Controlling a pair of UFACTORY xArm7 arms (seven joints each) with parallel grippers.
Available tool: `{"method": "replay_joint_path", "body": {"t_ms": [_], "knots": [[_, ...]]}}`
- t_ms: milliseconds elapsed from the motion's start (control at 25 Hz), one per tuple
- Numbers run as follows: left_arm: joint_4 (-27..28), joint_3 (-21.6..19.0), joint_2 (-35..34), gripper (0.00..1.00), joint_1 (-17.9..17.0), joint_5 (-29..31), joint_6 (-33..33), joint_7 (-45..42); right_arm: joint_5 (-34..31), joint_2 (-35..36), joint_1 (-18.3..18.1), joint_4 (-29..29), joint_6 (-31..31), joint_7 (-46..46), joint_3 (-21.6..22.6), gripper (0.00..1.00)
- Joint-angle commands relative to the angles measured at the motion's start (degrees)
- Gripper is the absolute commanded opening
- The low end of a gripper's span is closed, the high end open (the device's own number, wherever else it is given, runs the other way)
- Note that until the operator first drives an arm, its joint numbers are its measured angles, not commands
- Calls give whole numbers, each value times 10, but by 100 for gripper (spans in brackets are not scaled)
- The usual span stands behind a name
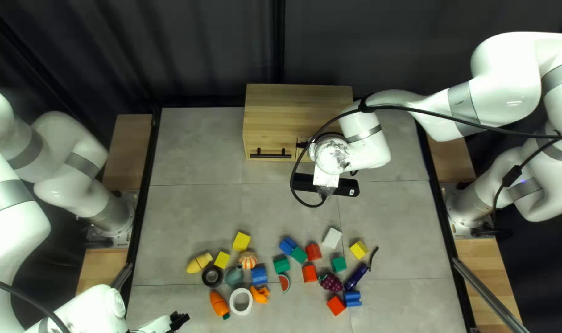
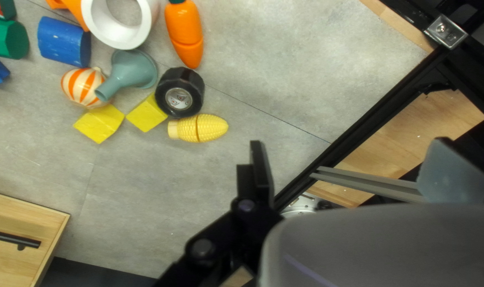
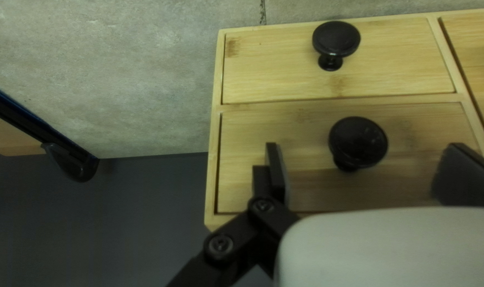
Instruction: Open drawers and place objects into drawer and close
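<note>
Knob (image 3: 358, 142) appears between the wide-set fingers (image 3: 276, 170) of the right gripper (image 1: 302, 145); the left gripper (image 1: 178, 320) has fingers (image 2: 261, 167) wide too.

Cabinet (image 1: 299, 102) stands at the table's (image 1: 194, 148) far edge. Nearer the front: corn (image 1: 199, 263) toward the left edge, tape roll (image 2: 191, 77) beside it, carrot (image 1: 218, 303) and ring (image 1: 232, 301) before them; grapes (image 1: 330, 282) farther right, eggplant (image 1: 355, 277) right of those.
</note>
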Motion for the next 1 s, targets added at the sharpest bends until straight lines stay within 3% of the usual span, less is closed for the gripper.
{"method": "replay_joint_path", "body": {"t_ms": [40,360,600,1000], "knots": [[0,0,0,100,0,0,0,0,28,-18,6,7,18,-23,7,100],[0,0,0,100,0,0,0,0,57,-33,25,12,38,1,26,100],[0,0,0,100,0,0,0,0,67,-86,52,-39,22,59,54,100],[0,0,0,100,0,0,0,0,50,-57,72,-61,-7,139,75,100]]}}
